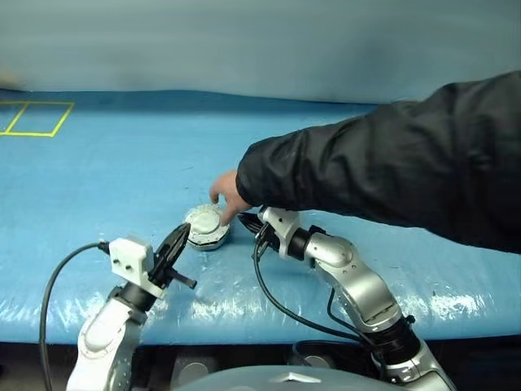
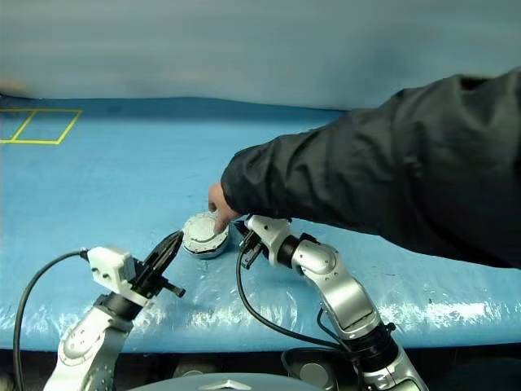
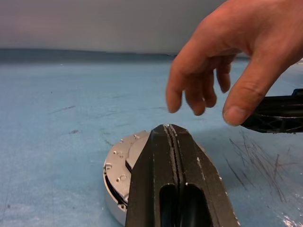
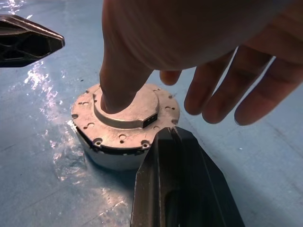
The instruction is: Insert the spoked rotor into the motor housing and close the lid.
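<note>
Motor housing (image 1: 207,228), lid (image 4: 124,113) down, sits btwn both pinched-shut, empty end effectors; right end effector (image 1: 248,220) nearer, left end effector (image 1: 181,234) just beside; person's hand (image 1: 226,195) just above lid.

Both head views look forward and down from above onto the motor housing (image 1: 205,227), at moderate range. Each wrist view looks nearly level along its own fingers at the housing, close up, from opposite sides. All four share the housing and a person's hand (image 4: 189,42).

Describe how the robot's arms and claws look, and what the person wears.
Both arms have silver-grey shells with black joints. Each claw, left and right, has two black tapered fingers, a white block behind it and a black cable trailing away. The person wears a black sleeve.
</note>
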